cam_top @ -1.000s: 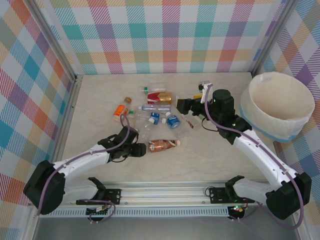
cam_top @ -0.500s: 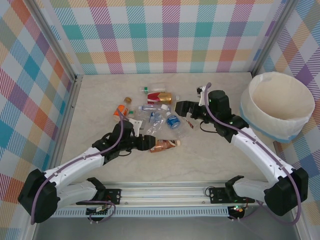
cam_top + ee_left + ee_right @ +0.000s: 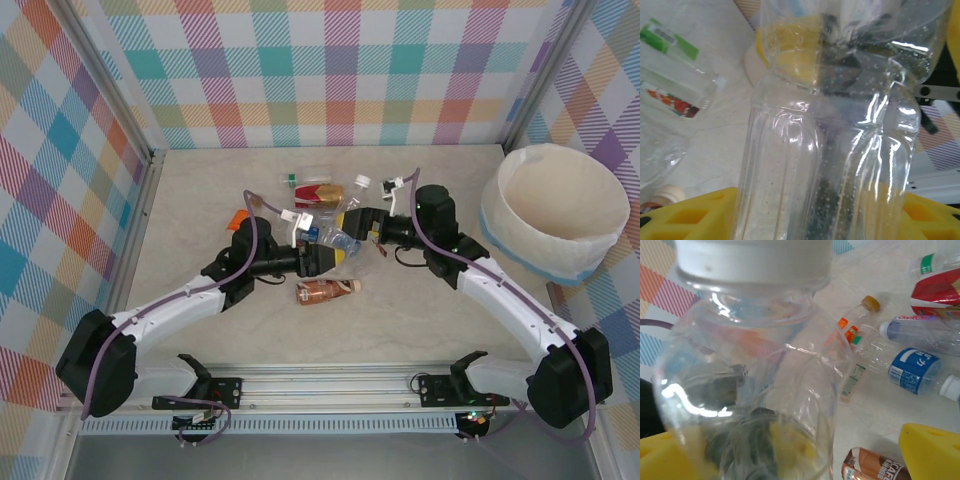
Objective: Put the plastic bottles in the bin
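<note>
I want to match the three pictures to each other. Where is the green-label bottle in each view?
Top external: the green-label bottle lies in the upper middle, at the far edge of the bottles.
Left wrist: the bottle is in the upper left corner.
Right wrist: the bottle is in the upper right corner.
Shared landmark: the red-label bottle lying just beside it.

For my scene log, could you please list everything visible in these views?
plastic bottles: at least eight, clear with red, orange, blue, green, brown or white labels and caps, heaped mid-table; overlap hides the exact count.
bin: one, white with cream liner and light blue band, far right.
table: one, pale marbled.
left gripper: one, yellow fingers flanking a clear bottle; grip unclear.
right gripper: one, yellow fingers spread, a white-capped bottle between them.
</note>
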